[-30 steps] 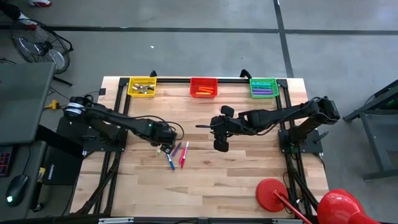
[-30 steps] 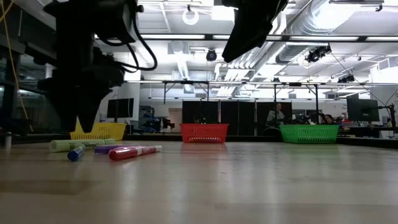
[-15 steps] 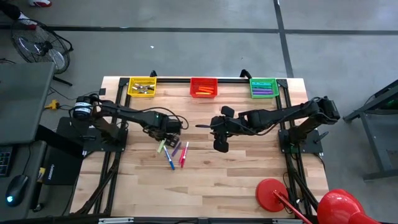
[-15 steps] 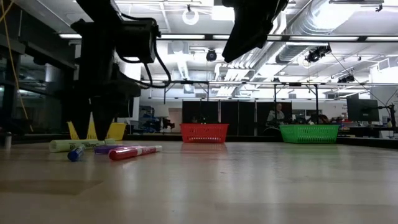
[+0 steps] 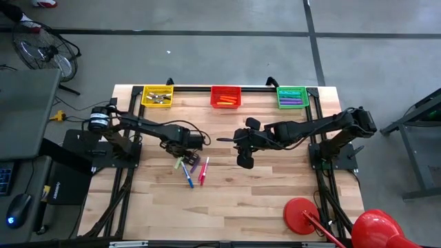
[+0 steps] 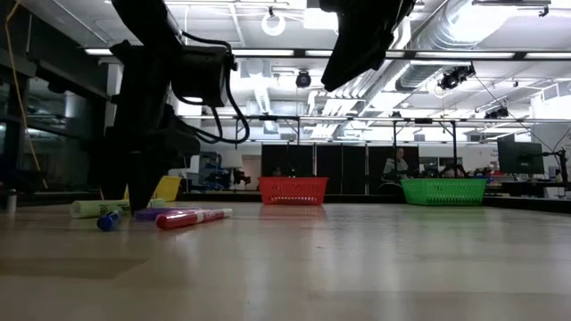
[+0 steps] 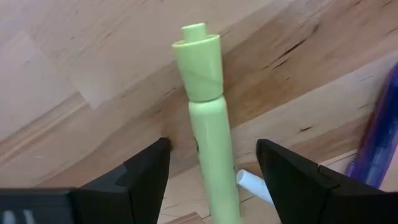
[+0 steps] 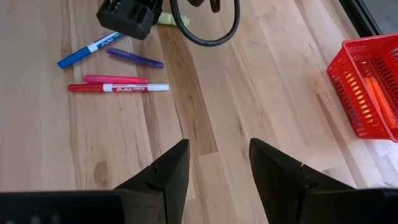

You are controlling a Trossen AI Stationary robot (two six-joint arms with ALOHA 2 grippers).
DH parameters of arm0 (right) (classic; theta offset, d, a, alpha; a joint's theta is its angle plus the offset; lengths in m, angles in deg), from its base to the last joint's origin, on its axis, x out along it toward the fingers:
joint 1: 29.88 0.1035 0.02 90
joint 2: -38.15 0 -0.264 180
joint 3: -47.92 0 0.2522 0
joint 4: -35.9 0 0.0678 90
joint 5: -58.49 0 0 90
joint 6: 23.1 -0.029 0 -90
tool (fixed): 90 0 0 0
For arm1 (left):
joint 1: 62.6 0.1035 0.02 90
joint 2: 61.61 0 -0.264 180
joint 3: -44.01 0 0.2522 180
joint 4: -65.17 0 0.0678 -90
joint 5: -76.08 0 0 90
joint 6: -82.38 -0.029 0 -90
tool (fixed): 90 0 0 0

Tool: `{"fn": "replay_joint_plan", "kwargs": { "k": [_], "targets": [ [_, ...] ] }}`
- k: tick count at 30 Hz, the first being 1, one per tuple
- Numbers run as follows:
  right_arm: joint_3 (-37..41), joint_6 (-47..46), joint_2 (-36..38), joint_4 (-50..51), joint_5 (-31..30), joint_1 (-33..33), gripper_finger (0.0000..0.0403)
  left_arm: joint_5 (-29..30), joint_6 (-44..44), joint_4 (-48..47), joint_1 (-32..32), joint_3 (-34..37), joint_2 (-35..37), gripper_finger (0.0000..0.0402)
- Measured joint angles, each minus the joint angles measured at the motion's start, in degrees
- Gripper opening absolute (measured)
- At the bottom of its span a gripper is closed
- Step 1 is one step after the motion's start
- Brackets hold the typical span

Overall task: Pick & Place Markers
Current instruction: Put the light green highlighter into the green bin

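We see the left gripper point(image 5: 180, 159) low over the desk point(image 5: 275, 200), its jaws spread wide on either side of a light green marker point(image 7: 208, 124) without touching it; that marker lies flat on the wood, and its lower end is cut off by the edge of the left wrist view. Just beside it we can make out a white tip point(image 7: 254, 184) and a sliver of a purple marker point(image 7: 376, 134), both mostly cropped. From above, the arm covers part of the green marker, while the blue marker point(image 5: 188, 179), the pink marker point(image 8: 112, 79) and the red marker point(image 8: 118, 88) lie together near it. The right gripper point(image 5: 242, 160) hangs well apart above bare wood, jaws partly open and empty. In the low view the left arm hides most of the yellow basket point(image 6: 166, 187).
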Motion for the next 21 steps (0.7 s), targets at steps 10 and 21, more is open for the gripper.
{"fn": "replay_joint_plan", "kwargs": {
  "k": [10, 21],
  "targets": [
    [0.0, 0.0, 0.0, 0.6, 0.1, 0.0, 0.0156, -1.2, 0.0, 1.2, 0.0, 0.0, -1.5, 0.0143],
    [0.0, 0.0, 0.0, 3.1, 0.1, 0.0, 0.0156, -1.8, 0.0, 1.7, 0.0, 0.0, -1.6, 0.0072]
  ]
}}
